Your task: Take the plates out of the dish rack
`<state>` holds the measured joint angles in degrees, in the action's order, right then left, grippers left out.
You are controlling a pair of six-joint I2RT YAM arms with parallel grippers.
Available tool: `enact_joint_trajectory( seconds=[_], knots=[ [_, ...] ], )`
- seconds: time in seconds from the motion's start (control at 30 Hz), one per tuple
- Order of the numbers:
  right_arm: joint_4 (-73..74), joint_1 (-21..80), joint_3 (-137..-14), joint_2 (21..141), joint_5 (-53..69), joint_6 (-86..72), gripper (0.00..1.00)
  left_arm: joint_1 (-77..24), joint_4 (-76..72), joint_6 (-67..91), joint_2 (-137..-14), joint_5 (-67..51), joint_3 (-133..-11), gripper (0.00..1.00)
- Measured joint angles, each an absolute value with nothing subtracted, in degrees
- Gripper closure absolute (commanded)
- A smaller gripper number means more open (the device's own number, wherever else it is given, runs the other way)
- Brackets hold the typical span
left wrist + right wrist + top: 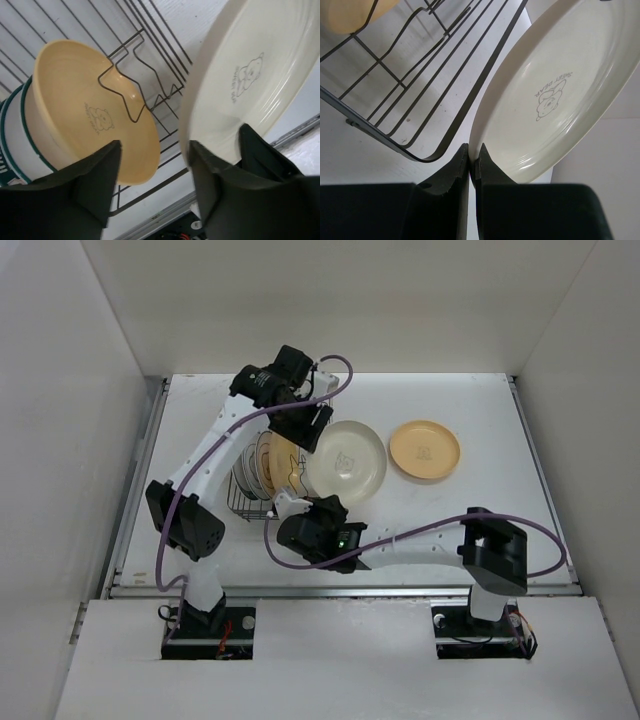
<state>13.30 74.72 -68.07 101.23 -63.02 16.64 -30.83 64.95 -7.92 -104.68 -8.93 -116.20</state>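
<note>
Slippage is being risked, since the cream plate [555,95] beside the rack [248,502] is being pinched at its rim by the right claw [471,155] while the left claw [155,150] is being closed.

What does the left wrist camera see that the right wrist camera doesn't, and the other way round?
Only the left wrist view: green-rimmed white plates behind the tan-orange plate, and the left end effector, open. Both: the right end effector, closed on the rim of the cream plate with its bear print, the dish rack wires, and the tan-orange plate, a sliver in the right wrist view.
</note>
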Motion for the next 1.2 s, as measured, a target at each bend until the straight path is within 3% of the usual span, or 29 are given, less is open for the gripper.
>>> enact_joint_trajectory(
  seconds=[0.07, 0.1, 0.23, 0.7, 0.97, 1.1, 1.2],
  knots=[
    [13.0, 74.7, -68.1, 101.2, -62.9, 16.8, 1.0, -31.1, 65.4, -7.8, -105.4, -10.0, -116.9, 0.67],
    [12.9, 74.7, -68.1, 101.2, -62.6, 16.8, 1.0, -31.2, 65.7, -7.6, -105.8, -10.7, -117.4, 0.8],
    [12.9, 74.7, -68.2, 100.8, -61.3, 16.7, 1.0, -31.9, 66.4, -7.6, -108.1, -12.6, -118.5, 1.0],
    [13.4, 74.7, -68.2, 100.1, -60.8, 15.0, 0.97, -31.1, 66.7, -5.5, -109.4, -14.0, -119.7, 1.0],
    [12.0, 74.5, -68.2, 91.2, -57.8, 6.0, 0.21, -28.3, 66.9, -3.7, -109.7, -17.3, -120.0, 1.0],
    [11.4, 74.0, -68.2, 89.1, -57.8, 2.7, 0.07, -27.5, 66.9, -3.6, -110.5, -17.8, -120.0, 1.0],
    [11.5, 73.5, -67.6, 87.9, -56.8, -0.1, 0.03, -27.4, 66.9, -3.6, -111.1, -17.8, -120.0, 1.0]
  ],
)
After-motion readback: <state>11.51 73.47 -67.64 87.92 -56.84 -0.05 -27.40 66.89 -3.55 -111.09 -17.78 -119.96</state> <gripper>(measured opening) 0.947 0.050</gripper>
